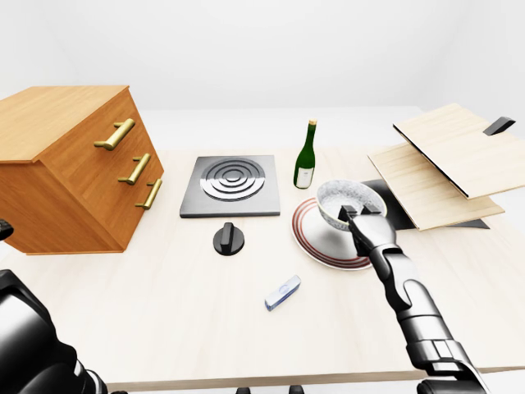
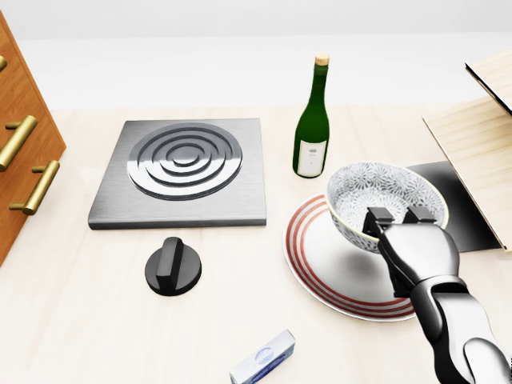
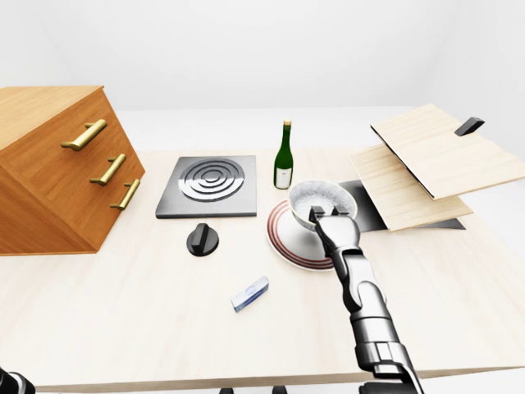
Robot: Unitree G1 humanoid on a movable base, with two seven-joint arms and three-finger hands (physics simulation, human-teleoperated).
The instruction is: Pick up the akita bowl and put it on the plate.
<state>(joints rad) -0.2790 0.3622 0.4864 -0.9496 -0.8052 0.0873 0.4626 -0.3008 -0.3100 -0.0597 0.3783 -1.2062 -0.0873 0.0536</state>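
Here's the right hand (image 2: 398, 220), pinched on the near rim of the white, grey-flowered akita bowl (image 2: 376, 192). Two dark fingers (image 2: 376, 218) are hooked inside the wall and the rest of the hand is clamped outside. It's a firm grip, and it holds nothing but the bowl.

The bowl sits over the right-hand part of the round white plate with red rings (image 2: 316, 256) in the head view, throwing a shadow on the plate's face. Whether its foot is touching yet, I can't say.

To finish well, I'd slide it a touch towards the left of the head view so it sits over the plate's middle. Then bring it straight down until the foot is flat, and only then spread the fingers. Lift the hand up and clear, not sideways, or the hooked fingers could drag the rim. The green glass wine bottle (image 2: 312, 128) stands near the plate's top edge, so keep the drift small.

The bowl's mouth faces up, but it's tilted, with the rim sloping down to the right in the head view. Being round, it has no long axis, only its centre line.
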